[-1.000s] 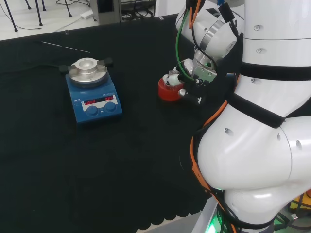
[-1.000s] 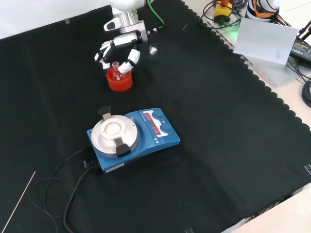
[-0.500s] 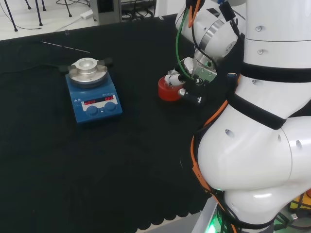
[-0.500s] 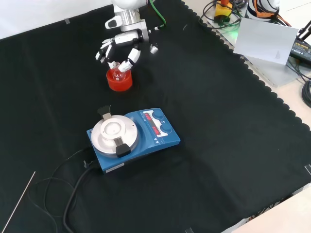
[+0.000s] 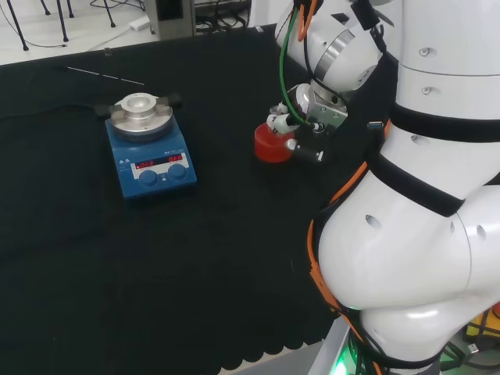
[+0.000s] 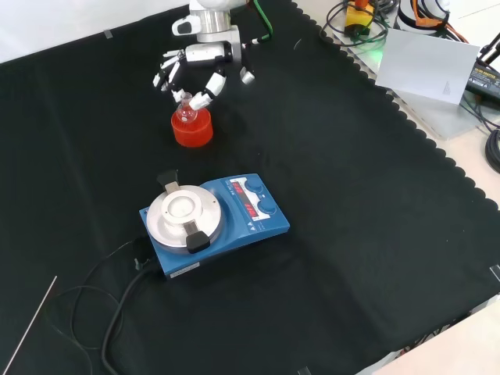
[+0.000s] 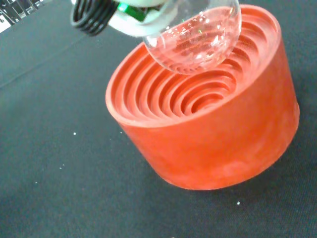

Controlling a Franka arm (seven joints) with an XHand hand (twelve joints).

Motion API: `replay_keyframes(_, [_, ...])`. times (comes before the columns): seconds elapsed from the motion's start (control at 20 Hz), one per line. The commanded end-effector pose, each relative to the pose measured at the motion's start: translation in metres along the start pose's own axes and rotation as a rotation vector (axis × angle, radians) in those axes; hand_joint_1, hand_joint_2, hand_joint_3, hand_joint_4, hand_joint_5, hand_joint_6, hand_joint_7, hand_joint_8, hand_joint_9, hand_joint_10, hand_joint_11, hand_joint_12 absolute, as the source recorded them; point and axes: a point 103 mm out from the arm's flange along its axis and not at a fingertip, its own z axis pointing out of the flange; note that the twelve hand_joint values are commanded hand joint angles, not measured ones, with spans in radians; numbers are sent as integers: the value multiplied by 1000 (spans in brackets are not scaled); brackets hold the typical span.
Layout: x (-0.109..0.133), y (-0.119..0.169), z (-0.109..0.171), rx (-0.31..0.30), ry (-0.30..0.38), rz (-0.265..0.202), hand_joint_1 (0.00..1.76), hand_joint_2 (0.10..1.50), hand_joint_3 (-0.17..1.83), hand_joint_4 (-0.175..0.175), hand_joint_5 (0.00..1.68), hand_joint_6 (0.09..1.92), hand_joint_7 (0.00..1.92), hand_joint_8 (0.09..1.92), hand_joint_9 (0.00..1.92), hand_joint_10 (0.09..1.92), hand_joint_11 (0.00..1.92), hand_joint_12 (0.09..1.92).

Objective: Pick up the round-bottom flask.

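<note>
Black cloth across the whole bench, scalloped edge at the right of the front view. White arm links tall along the right side of the head view.

Blue magnetic stirrer just left of centre in the front view, round silver plate on top, black cable trailing off to the lower left; in the head view at the left, well apart from the stand. Thin metal rod lying on the cloth at the lower left of the front view.

Red ribbed stand in the upper left of the front view, sitting on the cloth; in the head view just left of the arm; in the wrist view close and large, concentric ridges bare inside the cup.

Hand at the top of the front view, directly above the stand — fingertips pinched on the neck of the flask, the other fingers spread. In the head view, hand at the stand's upper edge.

Round-bottom flask clear, held by its neck over the stand; in the wrist view the glass bulb hanging just above the ribbed hollow — apart from the ridges.
</note>
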Motion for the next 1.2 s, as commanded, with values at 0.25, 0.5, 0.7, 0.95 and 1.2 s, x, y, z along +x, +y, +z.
replay_keyframes(0.25, [23,-5,-18,42,12,-15,1087,707,745,110,1083,1042,370,556,542,566,47,1346])
replay_keyframes(0.5, [31,-10,-36,55,12,-29,1095,691,762,102,1098,1026,366,554,532,564,40,1348])
replay_keyframes(0.7, [38,-17,-49,60,5,-36,1100,682,772,96,1107,1016,364,554,529,565,38,1350])
replay_keyframes(0.95, [46,-26,-61,67,1,-45,1104,673,781,91,1115,1007,362,554,525,566,40,1352])
replay_keyframes(1.2, [52,-32,-68,64,0,-55,1106,670,785,88,1118,1004,361,554,524,567,41,1353])
